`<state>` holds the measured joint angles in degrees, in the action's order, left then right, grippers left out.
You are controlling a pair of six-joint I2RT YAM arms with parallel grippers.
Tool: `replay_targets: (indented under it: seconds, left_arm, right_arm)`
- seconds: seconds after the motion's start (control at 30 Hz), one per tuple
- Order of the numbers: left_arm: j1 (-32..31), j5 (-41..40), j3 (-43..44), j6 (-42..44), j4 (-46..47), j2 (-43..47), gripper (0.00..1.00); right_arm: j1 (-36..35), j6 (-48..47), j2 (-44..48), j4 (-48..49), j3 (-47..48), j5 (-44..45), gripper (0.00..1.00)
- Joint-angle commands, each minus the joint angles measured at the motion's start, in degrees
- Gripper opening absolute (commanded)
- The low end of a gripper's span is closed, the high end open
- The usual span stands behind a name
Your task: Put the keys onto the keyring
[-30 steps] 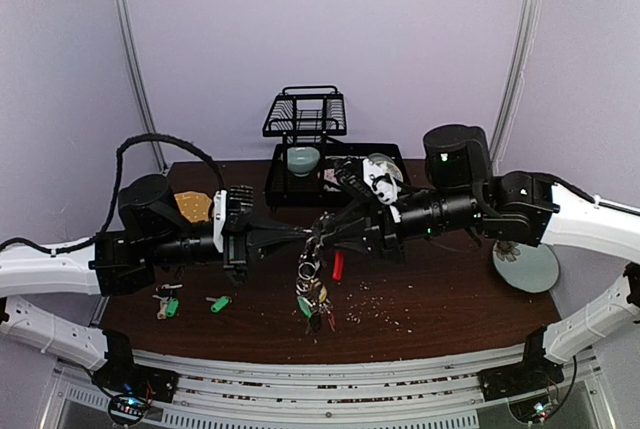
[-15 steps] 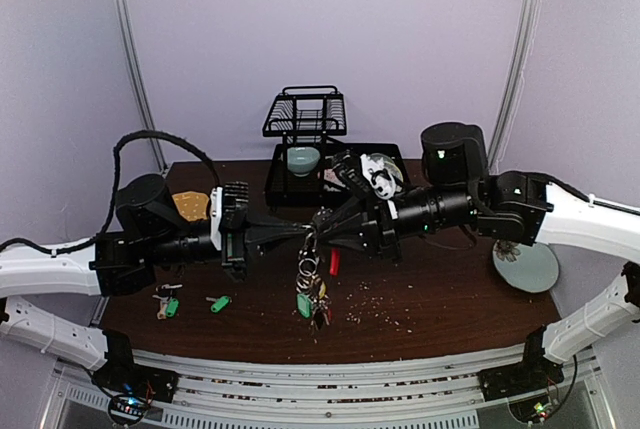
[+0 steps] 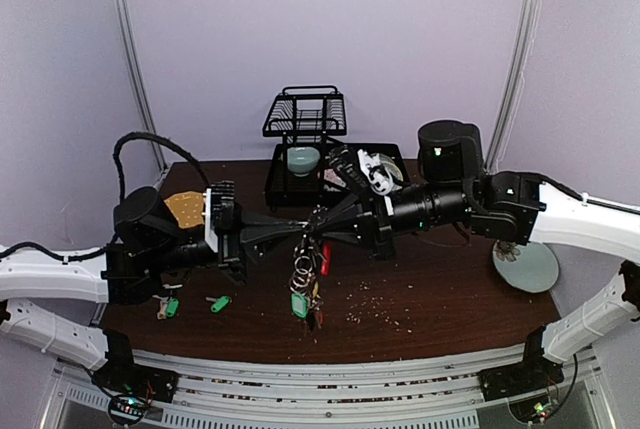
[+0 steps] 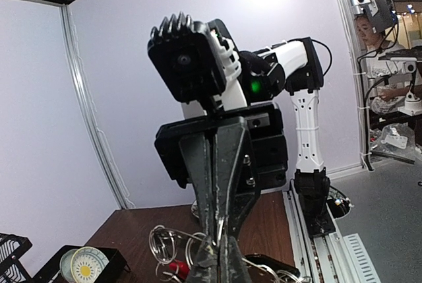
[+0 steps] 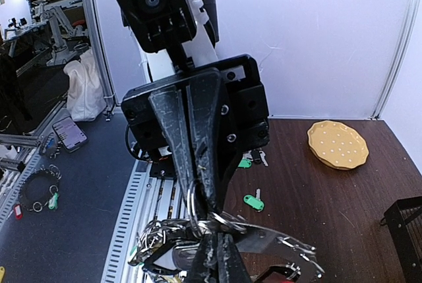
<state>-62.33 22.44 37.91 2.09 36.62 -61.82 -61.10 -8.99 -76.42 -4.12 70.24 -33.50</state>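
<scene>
Keyring [image 3: 303, 271] dangling midair, green-tagged keys [image 3: 219, 303] apparently lying flat

The closed left tool [image 5: 208, 205] meets the right tool [image 5: 214, 260], both pinching the keyring [image 5: 283, 247]; two green-tagged keys [image 5: 252, 202] and a yellow disc [image 5: 337, 144] lie on the desk [image 5: 316, 210].

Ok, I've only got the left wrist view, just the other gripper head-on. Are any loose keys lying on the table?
Observer: Yes. The top view shows one green-tagged key and a second green-tagged key on the table, at its near left part.
Operator: Is the keyring lying down there too?
Observer: No, the keyring hangs between the left gripper and right gripper, both shut on it.
</scene>
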Motion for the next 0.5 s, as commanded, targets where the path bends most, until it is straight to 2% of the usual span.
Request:
replay_targets:
  seconds: [0.0,0.07,0.13,0.27,0.37,0.47]
  left_arm:
    - [-0.34,2.09,0.32,-4.15,17.82,-1.55,0.00]
    - [-0.34,2.37,0.25,-4.98,19.68,-2.52,0.00]
    - [-0.34,2.43,0.35,-5.41,20.72,-3.07,0.00]
    - [-0.34,0.73,0.09,-4.55,19.13,-2.39,0.00]
    - [-0.34,-1.99,-0.62,-3.35,16.69,-1.17,0.00]
    - [-0.34,-3.91,-1.46,-2.81,15.46,-0.35,0.00]
  right_arm:
    - [-1.19,0.58,-1.93,2.48,0.93,-0.40,0.05]
    - [-1.73,0.81,-1.97,4.06,0.70,0.26,0.07]
    - [-2.19,1.02,-1.70,4.99,0.71,2.63,0.14]
    - [-2.26,1.23,0.79,5.39,-0.63,7.45,0.20]
    - [-1.48,1.48,4.66,7.07,-3.56,7.16,0.27]
    - [-0.40,1.36,7.86,6.60,-4.77,6.82,0.30]
